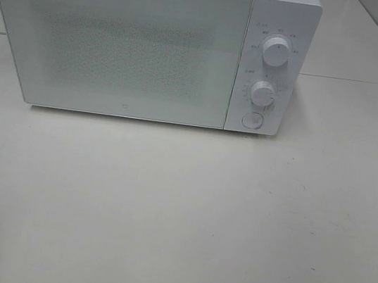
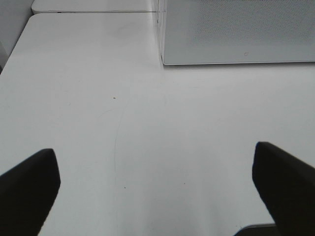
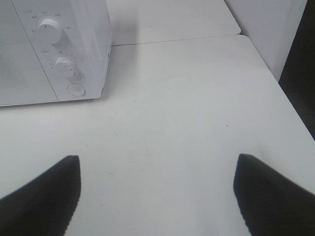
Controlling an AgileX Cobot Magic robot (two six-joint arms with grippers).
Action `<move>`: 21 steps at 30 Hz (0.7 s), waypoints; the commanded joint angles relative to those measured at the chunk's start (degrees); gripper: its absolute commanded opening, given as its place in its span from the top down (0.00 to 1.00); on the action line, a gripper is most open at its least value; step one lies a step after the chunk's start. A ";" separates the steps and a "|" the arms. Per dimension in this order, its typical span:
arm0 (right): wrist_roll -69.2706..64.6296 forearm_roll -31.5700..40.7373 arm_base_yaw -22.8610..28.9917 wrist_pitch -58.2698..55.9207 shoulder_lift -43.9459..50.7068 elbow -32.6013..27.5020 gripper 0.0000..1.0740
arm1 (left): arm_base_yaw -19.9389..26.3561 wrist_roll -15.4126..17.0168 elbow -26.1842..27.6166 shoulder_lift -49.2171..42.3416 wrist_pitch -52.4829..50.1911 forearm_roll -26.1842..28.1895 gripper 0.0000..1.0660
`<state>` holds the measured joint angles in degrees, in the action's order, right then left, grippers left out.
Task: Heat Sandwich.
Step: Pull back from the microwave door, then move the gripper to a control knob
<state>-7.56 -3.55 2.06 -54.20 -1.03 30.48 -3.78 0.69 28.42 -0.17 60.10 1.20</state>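
The microwave stands at 12 o'clock on the table, its frosted door shut flush. The control strip is at about 1 o'clock, with an upper knob, a lower knob and a round button below them. The sandwich shows in no view. It is not on the bare table in front of the oven, and the patterned door hides whether it lies inside, so I cannot tell where it is. Neither arm reaches into the high view. The left gripper hangs released over the table off the door's hinge-side corner, its fingers spread wide with nothing between them. The right gripper is likewise released and empty, with the control strip ahead of it. The step in hand looks like working those controls, and the right arm is the better placed for it. For the button, a narrowed gripper pressing straight in, square to the panel, should avoid skidding off the rim. For a knob, the fingers want to straddle it evenly and turn about its axis. Pushing hard could slide the light oven back toward 12 o'clock. If the door swings out from the button side, as seems likely, the left arm should hold well clear of its arc.
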 commanded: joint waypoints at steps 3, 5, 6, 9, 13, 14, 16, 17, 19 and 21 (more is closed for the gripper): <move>-0.52 -0.11 0.17 8.31 -5.96 0.52 0.24 | 0.17 0.06 -0.17 -1.32 -0.74 0.34 0.04; -0.52 -0.11 0.17 11.63 -9.97 0.52 0.25 | 0.17 0.06 -0.17 -1.32 -0.74 0.34 0.04; -0.52 -0.11 0.17 11.63 -9.97 0.52 0.25 | 0.17 0.06 -0.17 -1.32 -0.74 0.34 0.04; -1.26 0.11 0.17 14.84 -13.92 0.52 0.25 | 0.17 0.06 -0.17 -1.32 -0.74 0.34 0.04; -2.35 0.11 0.17 19.14 -18.79 0.52 0.26 | 0.17 0.06 -0.17 -1.32 -0.74 0.34 0.04; -2.69 0.11 0.17 20.80 -21.31 0.52 0.26 | 0.17 0.06 -0.17 -1.32 -0.74 0.34 0.04; -2.81 0.06 0.17 21.54 -22.35 0.52 0.26 | 0.17 0.06 -0.17 -1.32 -0.74 0.34 0.04; -2.86 0.06 0.17 22.57 -23.66 0.52 0.27 | 0.17 0.06 -0.17 -1.32 -0.74 0.34 0.04; -2.86 0.06 0.17 26.13 -27.27 0.52 0.27 | 0.17 0.06 -0.17 -1.32 -0.74 0.34 0.04; -2.86 0.06 0.17 27.62 -28.53 0.52 0.27 | 0.17 0.06 -0.17 -1.32 -0.74 0.34 0.04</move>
<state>-9.74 -3.44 2.06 -29.56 -28.02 30.48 -3.78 0.69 28.42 -0.17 60.10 1.20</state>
